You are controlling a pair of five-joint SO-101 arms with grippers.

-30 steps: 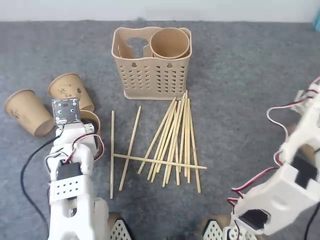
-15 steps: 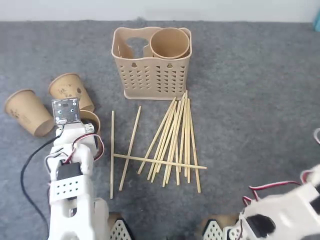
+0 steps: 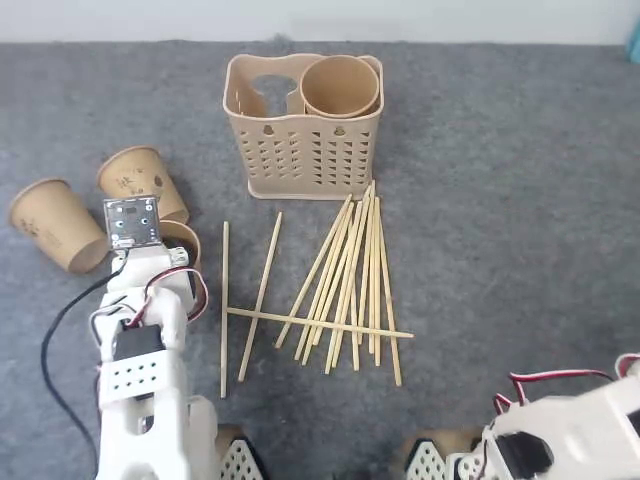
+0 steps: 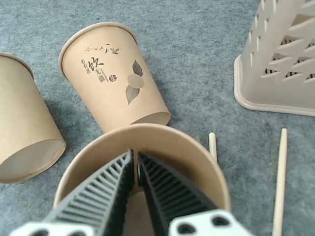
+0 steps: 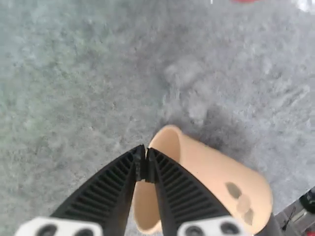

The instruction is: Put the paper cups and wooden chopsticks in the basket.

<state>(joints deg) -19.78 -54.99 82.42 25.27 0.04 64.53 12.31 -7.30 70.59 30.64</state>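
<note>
Your right arm (image 3: 565, 440) has drawn back. 1 second ago it stood at the right edge of the high view; now it sits at the near right corner. Your left arm (image 3: 140, 350) and every task thing have stayed put. I read that as a retreat after a delivery, so the next cup looks like the left side's job.

At far left, 1 tan paper cup (image 3: 48, 222) lies on its side on the grey felt-covered desk (image 3: 500, 200), with a second tipped cup (image 3: 140, 180) near it. A third cup (image 4: 147, 135) sits mouth-up under your left hand (image 4: 136, 156). That hand's black ribbed fingers are pressed together over the open mouth, with no cup wall visibly pinched between them.

Next come the thin wooden chopsticks (image 3: 350, 270), loose in front of the beige perforated plastic basket (image 3: 300, 150): 2 lie apart, the rest are bunched, and 1 lies across. The basket's right compartment already holds 1 upright cup (image 3: 340, 87).

Your right hand (image 5: 146, 150) is also closed, fingers together and aimed at the desk. A pale rounded piece (image 5: 211, 182) sits just past its tips; you cannot tell what it is.
</note>
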